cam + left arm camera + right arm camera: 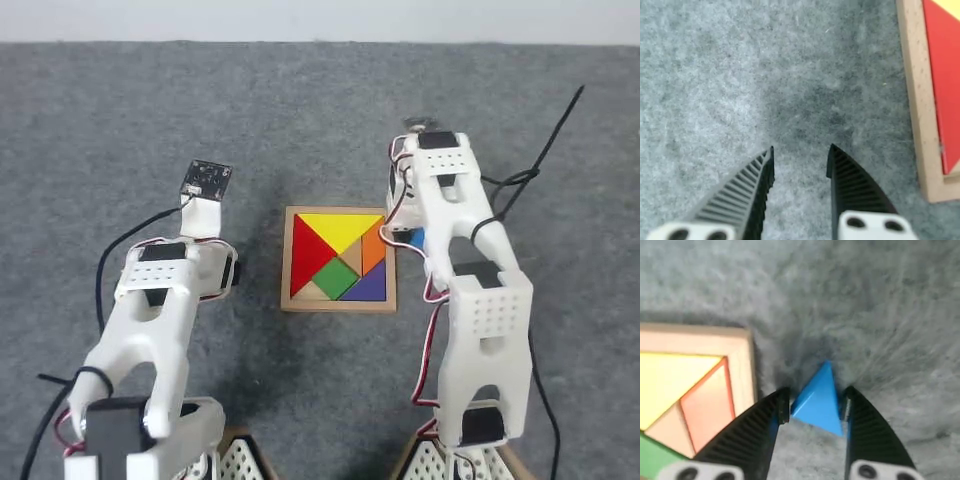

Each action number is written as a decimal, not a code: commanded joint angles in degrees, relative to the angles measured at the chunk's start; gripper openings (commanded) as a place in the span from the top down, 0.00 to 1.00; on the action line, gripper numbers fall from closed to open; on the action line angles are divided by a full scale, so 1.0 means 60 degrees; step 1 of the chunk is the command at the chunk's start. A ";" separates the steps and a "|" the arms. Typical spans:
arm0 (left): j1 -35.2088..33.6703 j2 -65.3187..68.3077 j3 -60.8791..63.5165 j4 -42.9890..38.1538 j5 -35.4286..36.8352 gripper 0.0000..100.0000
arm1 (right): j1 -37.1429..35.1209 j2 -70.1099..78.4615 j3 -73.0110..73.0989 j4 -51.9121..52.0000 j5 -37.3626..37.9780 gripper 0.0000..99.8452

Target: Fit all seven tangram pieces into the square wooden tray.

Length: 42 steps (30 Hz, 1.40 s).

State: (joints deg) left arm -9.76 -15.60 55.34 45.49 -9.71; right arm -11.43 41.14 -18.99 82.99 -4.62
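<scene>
The wooden tray [338, 304] lies near the middle of the grey felt worktop [120, 110], packed with coloured pieces [340, 232] and two tan patches that cannot be told from bare wood. The left gripper [801, 150] hangs over the felt beside the tray's left rim, its fingers apart and holding nothing. The right gripper [816, 390] has its open fingers around the blue triangle [817, 402] just off the right rim, where from above the arm hides most of it.

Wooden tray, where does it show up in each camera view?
High view: tray in the middle of the picture.
Left wrist view: tray edge beside the open left tool.
Right wrist view: tray corner beside the blue triangle between the right tool's open fingers.
Shared landmark: the yellow triangle.
</scene>
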 commanded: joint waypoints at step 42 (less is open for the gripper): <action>0.0073 -0.0029 -0.0037 -0.0205 -0.0029 0.84 | -0.1033 -0.6821 0.4278 0.0886 0.2007 0.99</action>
State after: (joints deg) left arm -9.76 -15.60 55.34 45.49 -9.71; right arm -14.42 8.97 2.90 90.37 6.73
